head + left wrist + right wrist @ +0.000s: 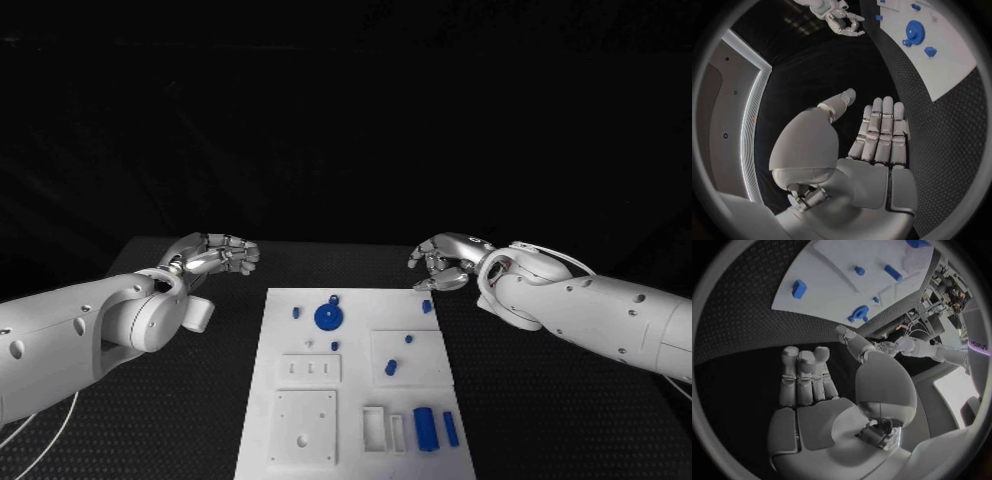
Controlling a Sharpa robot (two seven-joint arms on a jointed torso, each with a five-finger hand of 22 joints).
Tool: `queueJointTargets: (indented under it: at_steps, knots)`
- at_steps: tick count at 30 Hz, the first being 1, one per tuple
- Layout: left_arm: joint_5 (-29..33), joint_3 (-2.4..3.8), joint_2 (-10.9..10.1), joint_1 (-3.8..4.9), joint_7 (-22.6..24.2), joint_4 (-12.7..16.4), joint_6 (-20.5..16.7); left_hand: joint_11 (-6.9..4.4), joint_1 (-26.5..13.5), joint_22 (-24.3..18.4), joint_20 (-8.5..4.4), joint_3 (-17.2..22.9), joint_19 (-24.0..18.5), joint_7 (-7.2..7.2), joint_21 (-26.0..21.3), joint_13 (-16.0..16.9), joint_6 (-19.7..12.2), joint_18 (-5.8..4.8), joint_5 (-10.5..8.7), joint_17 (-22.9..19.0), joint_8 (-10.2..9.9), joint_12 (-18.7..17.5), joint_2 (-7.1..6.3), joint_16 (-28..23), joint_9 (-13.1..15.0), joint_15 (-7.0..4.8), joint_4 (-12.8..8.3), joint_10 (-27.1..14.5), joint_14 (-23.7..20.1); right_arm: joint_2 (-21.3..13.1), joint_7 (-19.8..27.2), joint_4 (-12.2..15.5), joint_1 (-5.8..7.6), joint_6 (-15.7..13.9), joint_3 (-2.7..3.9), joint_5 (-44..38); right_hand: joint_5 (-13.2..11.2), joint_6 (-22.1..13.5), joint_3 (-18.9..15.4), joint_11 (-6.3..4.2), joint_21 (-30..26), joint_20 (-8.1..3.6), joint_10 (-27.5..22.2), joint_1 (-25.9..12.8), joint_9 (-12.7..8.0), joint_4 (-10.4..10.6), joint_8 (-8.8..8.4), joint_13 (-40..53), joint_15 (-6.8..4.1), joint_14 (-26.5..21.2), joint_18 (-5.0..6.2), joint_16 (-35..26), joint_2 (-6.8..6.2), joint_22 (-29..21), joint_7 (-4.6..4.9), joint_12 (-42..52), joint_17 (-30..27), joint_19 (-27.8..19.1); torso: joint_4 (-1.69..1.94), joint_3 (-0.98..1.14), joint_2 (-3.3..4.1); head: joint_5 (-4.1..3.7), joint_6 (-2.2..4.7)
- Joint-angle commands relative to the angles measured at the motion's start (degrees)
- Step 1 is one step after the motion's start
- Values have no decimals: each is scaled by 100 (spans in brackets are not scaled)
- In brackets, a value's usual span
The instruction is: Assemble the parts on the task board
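The white task board (372,303) lies in the middle of the black table. On it are a round blue gear (329,318), several small blue pieces such as one at the far right corner (427,306), and two long blue bars (426,428) near the front. My left hand (216,255) hovers off the board's far left corner, and my right hand (447,262) off its far right corner. Both hold nothing. In the left wrist view the left hand (873,135) has straight fingers with the thumb apart. The right hand (811,385) looks the same in the right wrist view.
Raised white blocks (306,415) and slotted holders (375,428) stand on the board's near half. Black table surface (188,400) runs along both sides of the board. The gear (915,32) and the board's edge (954,57) lie beyond the left hand.
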Motion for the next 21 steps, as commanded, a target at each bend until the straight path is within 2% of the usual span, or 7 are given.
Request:
queueJointTargets:
  at_steps: [1, 4, 6, 10, 12, 15, 21]
  knots:
    - [-31, 3, 13, -12, 135, 4, 217, 7, 12, 96, -40, 2, -6, -11, 8, 6, 46, 79, -30, 8, 18, 24, 57, 29, 7, 10, -44, 53, 50, -33, 415, -189, -98, 313, -5, 338, 88, 247, -134, 115, -34, 10, -818, 3, -14, -46, -15, 4, -16, -23, 200, -8, 52, 38, 250, 14, 8, -51, -54, 42, -4, -6, -14]
    - [-31, 3, 15, -24, 133, 1, 221, 10, 10, 94, -43, -2, -9, -10, 4, 4, 41, 76, -31, 9, 11, 17, 50, 29, 5, 8, -53, 44, 51, -32, 465, -330, -161, 336, -8, 378, 105, 204, -236, 133, -55, 27, -860, -6, -24, -70, -33, 1, 2, -67, 200, -21, 54, 39, 271, 5, 9, -92, -70, 58, -4, -3, -17]
    - [-31, 3, 19, -29, 127, -6, 234, 14, 8, 93, -44, -4, -10, -7, 2, 1, 34, 73, -31, 9, 4, 9, 49, 27, 2, 7, -58, 33, 49, -27, 501, -426, -238, 318, -9, 376, 139, 177, -315, 154, -102, 54, -932, 5, -31, -87, -41, -10, 26, -142, 200, -58, 71, 32, 292, -24, 1, -164, -59, 52, -1, -19, -21]
    - [-30, 3, 29, -47, 120, -22, 235, 32, -1, 89, -48, -9, -14, 3, -5, -9, 14, 65, -32, 7, -17, -18, 44, 21, -5, 9, -70, -6, 42, 26, 533, -585, -338, 277, -10, 375, 197, 118, -405, 182, -155, 96, -1013, 74, -44, -103, -62, -20, 52, -227, 200, -96, 65, 27, 318, -48, -9, -244, -75, 84, 1, -11, -43]
    - [-30, 3, 37, -58, 119, -35, 238, 40, -5, 88, -49, -10, -14, 10, -7, -13, 6, 62, -33, 7, -25, -29, 42, 19, -8, 9, -72, -21, 40, 55, 526, -648, -399, 254, -10, 372, 183, 70, -447, 195, -165, 109, -1033, 134, -54, -111, -82, -22, 63, -244, 200, -97, 63, 29, 332, -47, -9, -259, -69, 73, -3, -6, -57]
    - [-30, 3, 41, -74, 121, -44, 239, 48, -9, 88, -49, -10, -15, 17, -10, -17, -2, 59, -33, 7, -33, -40, 39, 16, -11, 10, -76, -38, 37, 74, 537, -693, -469, 244, -10, 378, -109, -42, -504, 228, -178, 125, -1056, 296, -77, -107, -129, -24, 93, -261, 200, -91, 28, 32, 367, -38, -9, -273, -61, 67, -6, -1, -65]
    - [-31, 3, 41, -84, 116, -61, 231, 59, -16, 87, -50, -10, -17, 26, -14, -24, -18, 54, -33, 7, -47, -59, 34, 13, -15, 11, -80, -65, 34, 159, 553, -783, -537, 206, -10, 379, -417, -150, -584, 263, -205, 151, -1086, 365, -98, -96, -168, -31, 126, -282, 200, -87, -13, 28, 406, -27, -14, -283, -65, 66, -2, 17, -91]
